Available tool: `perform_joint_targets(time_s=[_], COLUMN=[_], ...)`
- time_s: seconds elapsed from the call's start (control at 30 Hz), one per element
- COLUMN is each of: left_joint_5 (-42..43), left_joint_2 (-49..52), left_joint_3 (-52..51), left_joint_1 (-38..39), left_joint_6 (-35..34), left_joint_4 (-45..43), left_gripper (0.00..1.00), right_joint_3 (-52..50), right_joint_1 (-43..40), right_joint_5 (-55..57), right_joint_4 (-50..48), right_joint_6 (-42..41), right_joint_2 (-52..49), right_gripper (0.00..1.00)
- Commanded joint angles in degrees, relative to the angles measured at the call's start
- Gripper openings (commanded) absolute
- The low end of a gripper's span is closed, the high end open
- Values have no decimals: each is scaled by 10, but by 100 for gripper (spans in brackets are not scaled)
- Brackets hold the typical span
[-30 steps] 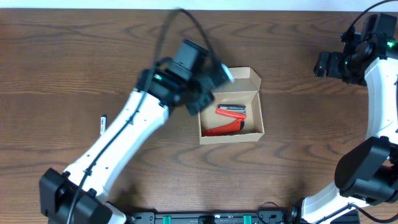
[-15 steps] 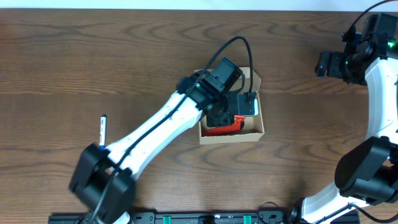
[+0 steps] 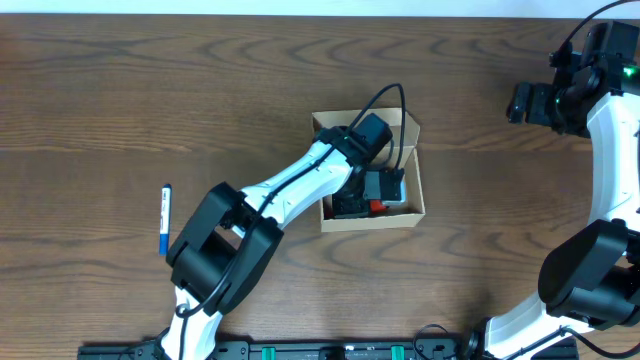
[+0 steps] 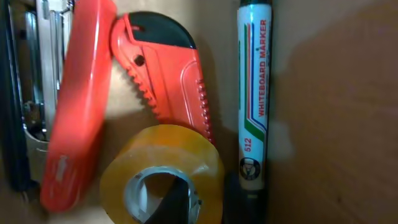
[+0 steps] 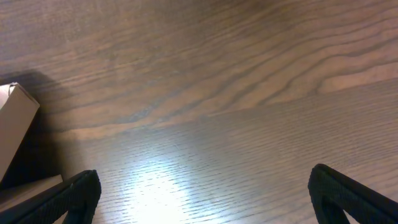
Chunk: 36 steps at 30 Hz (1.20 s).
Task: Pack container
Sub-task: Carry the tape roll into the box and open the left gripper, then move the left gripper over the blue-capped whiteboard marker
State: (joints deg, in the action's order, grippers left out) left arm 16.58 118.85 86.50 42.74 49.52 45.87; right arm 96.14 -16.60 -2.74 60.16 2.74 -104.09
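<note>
The container (image 3: 419, 192) is a tan cardboard box at the table's middle, lid flap open at the back. My left gripper (image 3: 382, 190) reaches down into it. In the left wrist view the box's inner wall (image 4: 336, 112) is at the right. A red stapler (image 4: 74, 118), a red box cutter (image 4: 168, 68) and a whiteboard marker (image 4: 255, 93) lie inside. My left gripper (image 4: 208, 202) is shut on a yellow tape roll (image 4: 155, 155), one finger through its core. My right gripper (image 5: 211, 199) is open and empty, far right (image 3: 527, 103).
A blue marker pen (image 3: 164, 220) lies on the wood table at the left, well apart from the box. A corner of the box (image 5: 15, 118) shows at the left edge of the right wrist view. The left arm stretches diagonally from the front left.
My left arm has swung right from beside the box and lowered its gripper into the box with the tape roll. The right arm has not moved.
</note>
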Motion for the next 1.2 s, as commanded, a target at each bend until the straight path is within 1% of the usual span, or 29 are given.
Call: perform_joint_targets(time_s=[0.0,0.03,0.07,0.1,0.13,0.17,0.33,0.47,0.53,0.6,0.7,0.77,0.8,0.83,0.87,0.9,1.0,1.07,1.17], left_joint_5=[6,3,-2,-5,-6,-6,-22,-42,-66,-97,-127,-118,-115,-112,-110,-110,-108,-110,-110], left_joint_2=[-5,-5,-5,-6,-6,-6,-6,-6,-6,-6,-6,-6,-6,-6,-6,-6,-6,-6,-16], left_joint_3=[7,9,11,15,21,29,88,162,209,252,319,357,372,383,392,397,398,398,398], left_joint_1=[-4,-4,-4,-4,-4,-4,-4,-4,-7,-15,-46,-80,-100,-120,-143,-167,-222,-273,-326], left_joint_6=[-3,-5,-10,-14,-18,-19,-20,-20,-34,-63,-144,-198,-229,-265,-304,-324,-338,-379,-398], left_joint_4=[2,2,3,5,9,15,68,160,219,271,349,391,407,417,426,433,449,473,497], left_gripper=[6,15,27,35,46,52,57,56,56,57,59,72,89,95,95,95,95,96,95], right_joint_3=[-3,-3,-3,-3,-3,-3,-3,-3,-3,-3,-3,-3,-3,-3,-3,-3,-3,-3,-3], right_joint_1=[-2,-2,-2,-2,-2,-2,-2,-2,-2,-3,-3,-2,-2,-2,-2,-2,-2,-2,-2], right_joint_5=[6,6,5,5,5,5,4,4,4,4,4,4,4,4,4,4,4,4,4], right_joint_4=[-1,-1,-1,-1,-1,-1,1,1,1,1,1,1,1,1,1,1,1,1,1], right_joint_6=[7,7,7,7,7,7,7,7,7,7,8,7,7,7,7,7,7,7,8], right_joint_2=[7,7,7,7,7,7,7,7,7,7,7,7,7,7,7,7,7,7,7], right_gripper=[99,99,99,99,99,99,99,99,99,99,99,99,99,99,99,99,99,99,99])
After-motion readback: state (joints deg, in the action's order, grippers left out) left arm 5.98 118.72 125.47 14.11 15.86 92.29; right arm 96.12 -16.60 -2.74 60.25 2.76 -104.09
